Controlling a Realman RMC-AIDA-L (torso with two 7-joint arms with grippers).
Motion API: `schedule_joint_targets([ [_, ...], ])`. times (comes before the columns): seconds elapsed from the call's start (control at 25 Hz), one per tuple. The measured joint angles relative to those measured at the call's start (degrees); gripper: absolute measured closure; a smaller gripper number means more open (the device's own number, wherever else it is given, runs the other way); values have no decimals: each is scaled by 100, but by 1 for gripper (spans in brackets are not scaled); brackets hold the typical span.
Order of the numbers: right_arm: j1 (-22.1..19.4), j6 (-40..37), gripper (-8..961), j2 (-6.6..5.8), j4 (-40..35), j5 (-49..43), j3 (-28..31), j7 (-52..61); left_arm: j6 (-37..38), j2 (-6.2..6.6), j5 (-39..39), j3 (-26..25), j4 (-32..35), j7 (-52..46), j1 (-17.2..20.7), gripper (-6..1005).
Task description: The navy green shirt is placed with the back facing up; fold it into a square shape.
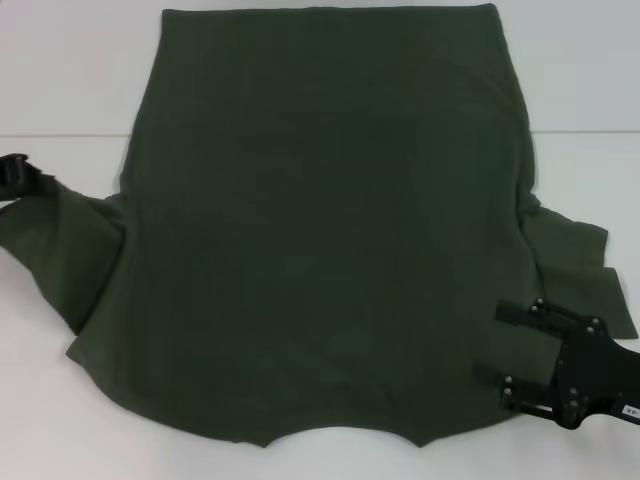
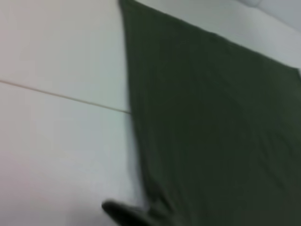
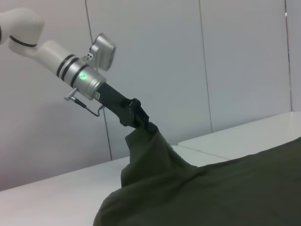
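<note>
Left gripper pinches the lifted navy green shirt sleeve; right gripper spread at its edge.

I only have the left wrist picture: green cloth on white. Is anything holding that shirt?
Observer: Yes. In the right wrist view the left gripper pinches a sleeve of the navy green shirt and lifts it into a peak.
Operator: Where's the other arm?
Observer: The right gripper sits open over the shirt's near right side, by the other sleeve.
Operator: Which way does the shirt lie?
Observer: On the white table, its curved neckline is nearest the robot and its hem is far away.
</note>
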Motion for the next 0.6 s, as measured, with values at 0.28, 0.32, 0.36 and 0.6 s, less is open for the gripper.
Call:
schedule_joint_targets([
  [0.28,3,-21,96,0,0,-4,0,0,-47,13,206,23,51,-60,-33,997],
  [0.32,2,-21,96,0,0,-5,0,0,-60,13,244,22,52,-64,-49,997],
  [0.36,3,-21,96,0,0,-5,0,0,-68,16,273,21,56,-71,-70,998],
  [0.6,3,-20,97,0,0,-7,0,0,53,-13,298,57,96,-191,-193,998],
])
